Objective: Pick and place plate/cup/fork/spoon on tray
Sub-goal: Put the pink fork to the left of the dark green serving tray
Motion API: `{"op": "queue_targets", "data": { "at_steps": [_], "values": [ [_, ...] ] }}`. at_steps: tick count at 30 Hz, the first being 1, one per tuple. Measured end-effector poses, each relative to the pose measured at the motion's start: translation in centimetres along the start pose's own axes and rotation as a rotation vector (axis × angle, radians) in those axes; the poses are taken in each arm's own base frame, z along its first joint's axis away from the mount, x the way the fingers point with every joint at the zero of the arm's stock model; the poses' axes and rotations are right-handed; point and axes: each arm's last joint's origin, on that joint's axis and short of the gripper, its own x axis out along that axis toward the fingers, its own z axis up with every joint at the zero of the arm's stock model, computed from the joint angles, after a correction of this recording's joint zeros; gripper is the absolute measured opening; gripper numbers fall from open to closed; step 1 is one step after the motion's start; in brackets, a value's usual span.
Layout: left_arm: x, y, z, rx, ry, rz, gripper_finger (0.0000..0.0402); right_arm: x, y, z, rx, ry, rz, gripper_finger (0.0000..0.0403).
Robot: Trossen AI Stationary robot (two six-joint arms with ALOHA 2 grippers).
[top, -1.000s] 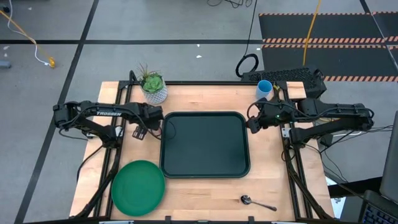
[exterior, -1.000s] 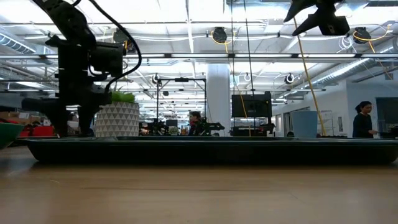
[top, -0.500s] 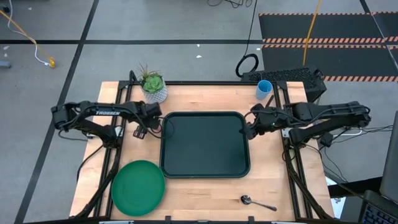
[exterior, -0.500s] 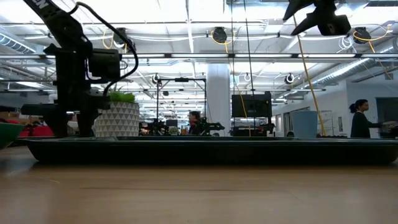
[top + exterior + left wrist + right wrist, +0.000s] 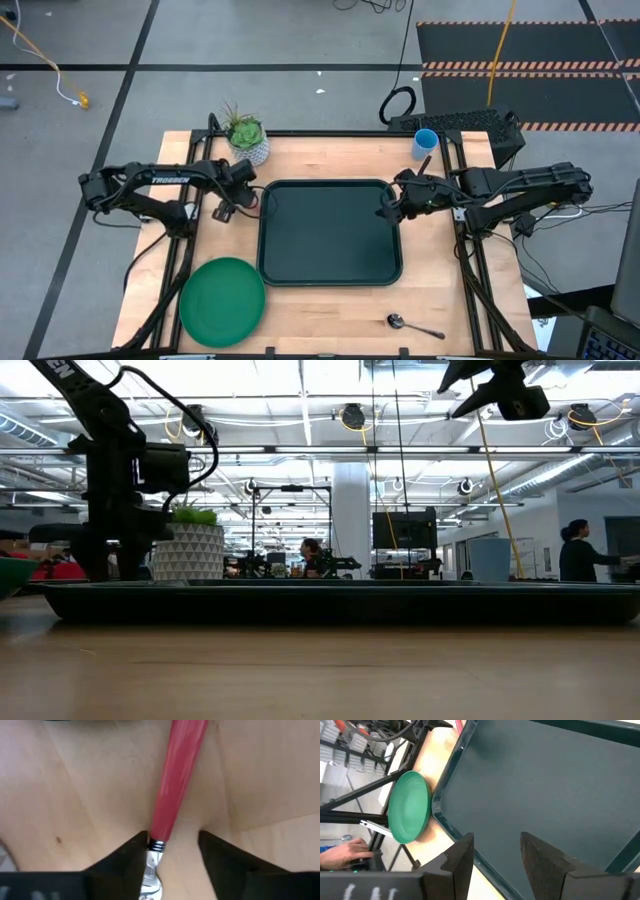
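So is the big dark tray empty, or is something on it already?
Empty. From above, the tray shows only bare dark surface; the plate, spoon and cup all sit on the wood outside it.

From above, the fork (image 5: 252, 203) beneath my left pincer (image 5: 222, 212) is too small and too covered by the wrist to make out, and in my left wrist view its tines run off the frame edge while the pink handle's far end is cut off too. In the low view the plate (image 5: 12, 574) shows only as a green sliver at the frame's edge. The spoon (image 5: 414, 325) never shows in the low view, lying outside its frame.
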Motion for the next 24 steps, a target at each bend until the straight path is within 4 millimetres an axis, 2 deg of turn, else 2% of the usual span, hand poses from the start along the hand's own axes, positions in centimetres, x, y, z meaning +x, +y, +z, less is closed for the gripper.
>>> {"op": "queue_targets", "data": {
  "at_steps": [5, 9, 15, 20, 24],
  "values": [
    [0.1, 0.1, -0.4, -0.033, -0.019, -0.039, 0.0091, 0.1, 0.4, 0.1, 0.007, -0.014, 0.034, 0.015],
    [0.1, 0.0, -0.6, -0.046, -0.015, -0.06, 0.0043, 0.0, 0.6, 0.3, 0.012, -0.028, 0.06, 0.015],
    [-0.5, 0.0, -0.6, -0.104, 0.017, -0.089, 0.0039, 0.0, 0.6, 0.4, 0.007, -0.058, 0.051, 0.015],
    [-1.9, 0.2, -0.5, -0.199, 0.078, -0.15, 0.0039, 0.0, 0.6, 0.4, -0.017, -0.078, 0.043, 0.015],
    [-3.3, 0.6, -0.2, -0.157, 0.105, -0.176, 0.0039, 0.0, 0.6, 0.4, -0.046, -0.078, 0.042, 0.015]
  ]
}}
